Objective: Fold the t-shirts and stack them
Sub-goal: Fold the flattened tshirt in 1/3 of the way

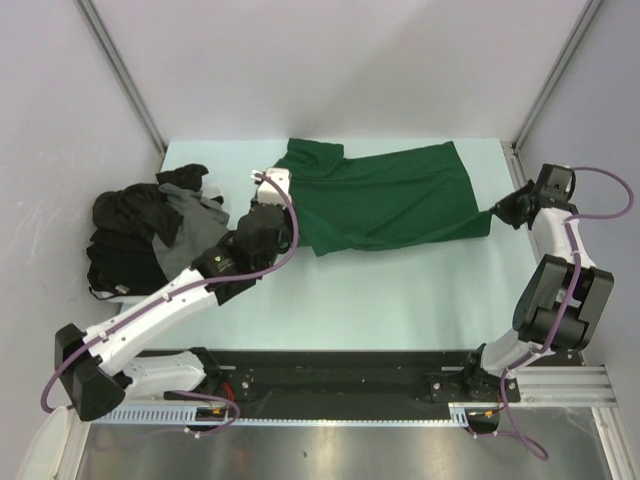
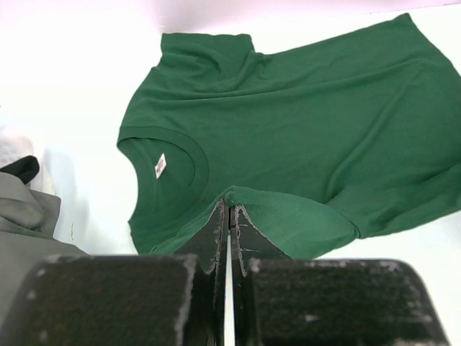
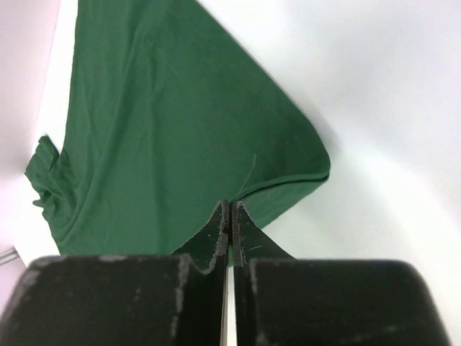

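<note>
Green t-shirt (image 1: 390, 195) lies spread on a pale table (image 1: 400, 300) — left gripper (image 2: 229, 207) pinches its sleeve, right gripper (image 3: 229, 207) its hem corner — black and grey t-shirts (image 1: 140, 230) heaped just left.

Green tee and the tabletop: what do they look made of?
Green tee: soft matte knit, probably cotton; it creases and drapes, with a sewn collar band and white label. Tabletop: hard, smooth, pale sheet with slight sheen; laminate or painted, unclear.

Overhead and wrist cameras (both close) share green t-shirt (image 1: 390, 195).
</note>
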Motion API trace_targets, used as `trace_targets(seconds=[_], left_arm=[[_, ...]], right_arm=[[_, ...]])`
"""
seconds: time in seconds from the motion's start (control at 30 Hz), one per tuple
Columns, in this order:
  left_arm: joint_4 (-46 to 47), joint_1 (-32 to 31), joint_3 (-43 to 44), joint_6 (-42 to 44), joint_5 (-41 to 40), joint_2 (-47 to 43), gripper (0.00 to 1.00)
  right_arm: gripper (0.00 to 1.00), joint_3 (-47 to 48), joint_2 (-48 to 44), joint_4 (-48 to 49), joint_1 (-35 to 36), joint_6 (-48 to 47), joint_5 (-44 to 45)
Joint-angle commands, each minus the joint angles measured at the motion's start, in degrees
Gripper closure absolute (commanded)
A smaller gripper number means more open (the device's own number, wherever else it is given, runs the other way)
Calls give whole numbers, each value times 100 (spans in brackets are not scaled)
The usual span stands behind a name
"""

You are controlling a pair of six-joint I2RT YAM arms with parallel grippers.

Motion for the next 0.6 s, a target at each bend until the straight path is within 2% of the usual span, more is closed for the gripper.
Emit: trace_targets(seconds=[0.0,0.27,0.57], left_arm=[[68,138,184,-258,33,2,100],[-161,182,-396,-1226,112,-358,100],[-354,200,-537,-1386,-73,-516,100]], right_arm=[[100,333,183,236,8,120,-44],[100,350,384,288,-45,155,-36],[100,403,455,306,-177,181,-1]])
